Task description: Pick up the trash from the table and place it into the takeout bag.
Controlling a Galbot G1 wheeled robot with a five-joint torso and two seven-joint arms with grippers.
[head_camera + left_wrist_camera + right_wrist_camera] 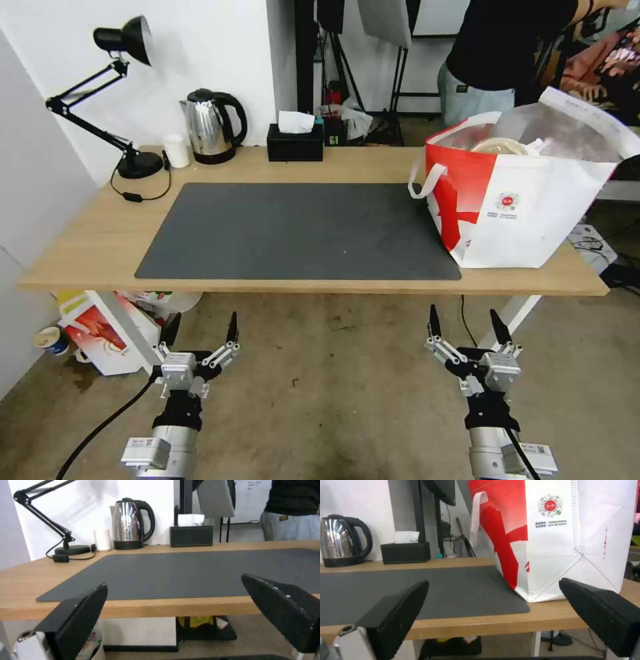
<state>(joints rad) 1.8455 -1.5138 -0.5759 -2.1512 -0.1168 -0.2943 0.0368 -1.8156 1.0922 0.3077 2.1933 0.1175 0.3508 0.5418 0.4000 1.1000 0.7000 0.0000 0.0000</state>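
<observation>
Currently both arms low in front of the long light-wood table (93,247), below its near edge, lower part of head view. Left gripper (202,328) at lower left, black fingers spread wide, nothing between them; same in left wrist view (173,605), textured pads (83,615) far apart, facing the table edge. Right gripper (465,323) at lower right, also wide open and empty; right wrist view (493,602) has both pads (400,610) well apart. Large boxy white takeout bag with red side panel (527,207) standing upright at right of the table, one corner on the dark grey mat (293,230), white strap handle (423,180) hanging on its left side, mouth open, silver lining visible. Inside near the top, a beige round rim (499,145), partly hidden, cannot tell more. In right wrist view the bag (560,540) fills upper right, round logo facing camera. Along the table's far edge, upper left to centre: black desk lamp (123,100), small plain white cup (177,151), steel kettle with black handle (212,127), black tissue box (295,140). On the floor at lower left, smaller white bag with red crayfish print (100,330).
</observation>
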